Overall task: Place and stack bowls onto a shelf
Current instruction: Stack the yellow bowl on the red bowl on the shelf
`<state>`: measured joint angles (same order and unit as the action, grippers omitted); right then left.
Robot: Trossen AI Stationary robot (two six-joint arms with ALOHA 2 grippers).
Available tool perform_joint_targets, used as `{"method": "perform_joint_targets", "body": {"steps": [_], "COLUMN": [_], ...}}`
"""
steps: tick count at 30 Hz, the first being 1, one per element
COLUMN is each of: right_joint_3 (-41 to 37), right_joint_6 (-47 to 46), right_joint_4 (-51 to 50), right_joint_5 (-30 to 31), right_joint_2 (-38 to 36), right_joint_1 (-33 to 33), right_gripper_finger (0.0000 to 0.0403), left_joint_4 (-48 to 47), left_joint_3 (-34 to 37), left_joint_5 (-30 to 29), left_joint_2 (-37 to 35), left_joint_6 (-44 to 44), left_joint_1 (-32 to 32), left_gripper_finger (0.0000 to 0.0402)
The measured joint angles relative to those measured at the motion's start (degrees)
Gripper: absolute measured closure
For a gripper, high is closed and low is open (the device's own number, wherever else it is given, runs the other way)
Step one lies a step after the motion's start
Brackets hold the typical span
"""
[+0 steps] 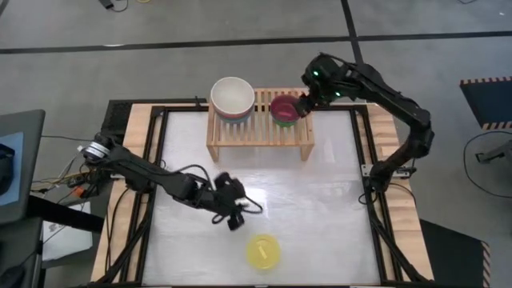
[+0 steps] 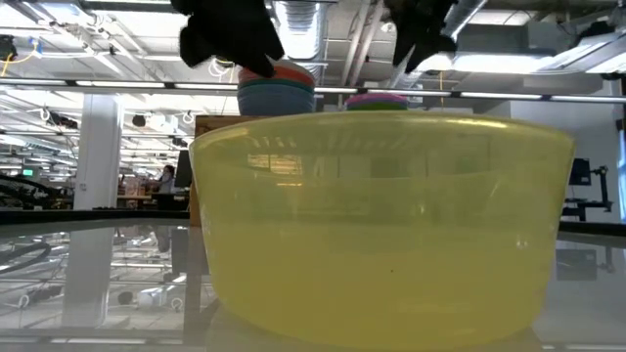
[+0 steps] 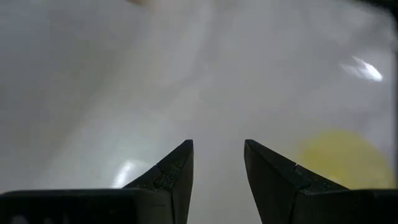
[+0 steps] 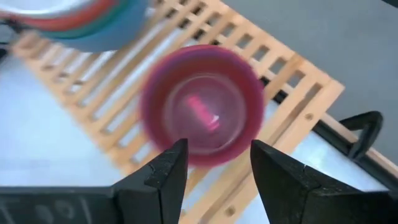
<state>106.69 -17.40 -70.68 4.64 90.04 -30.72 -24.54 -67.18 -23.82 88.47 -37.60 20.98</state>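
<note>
Yellow plastic fills the low view: the yellow bowl (image 2: 381, 225) sits alone on the white table (image 1: 320, 200) near its front edge, right before that camera, hiding most of the shelf (image 1: 260, 132) behind it. The light-wood shelf stands at the table's back. On its left end is a stack of large bowls with the cream bowl (image 1: 232, 96) on top; red, teal and blue rims show under it in the right wrist view. Near the right end sits the magenta bowl (image 4: 202, 106), with a green rim just visible beneath it from above. The right gripper (image 4: 214, 165) hovers just beside and above the magenta bowl, fingers parted and empty, clear of the rim. The left gripper (image 1: 232, 212) hangs over bare table between shelf and yellow bowl, fingers spread with nothing between them; the yellow bowl lies near it, off to one side and apart
</note>
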Motion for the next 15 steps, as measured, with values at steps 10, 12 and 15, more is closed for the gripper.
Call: {"method": "perform_joint_targets", "body": {"steps": [10,12,15], "right_joint_3": [-2.3,-3.6,-5.7], "right_joint_6": [-11.2,-14.3,-19.5], "right_joint_4": [-4.9,-6.9,-10.2], "right_joint_5": [7.4,9.3,12.7], "right_joint_2": [-8.1,-9.5,-11.4], "right_joint_1": [12.7,14.9,18.4], "right_gripper_finger": [0.0205,0.0205,0.0205], "left_joint_4": [8.2,9.1,9.6], "left_joint_3": [0.0,0.0,0.1], "left_joint_5": [14.3,14.6,15.1], "left_joint_2": [5.5,6.0,6.7], "left_joint_6": [2.8,2.8,2.6], "left_joint_1": [-4.4,-4.4,-4.0], "left_gripper_finger": [0.0275,0.0275,0.0275]}}
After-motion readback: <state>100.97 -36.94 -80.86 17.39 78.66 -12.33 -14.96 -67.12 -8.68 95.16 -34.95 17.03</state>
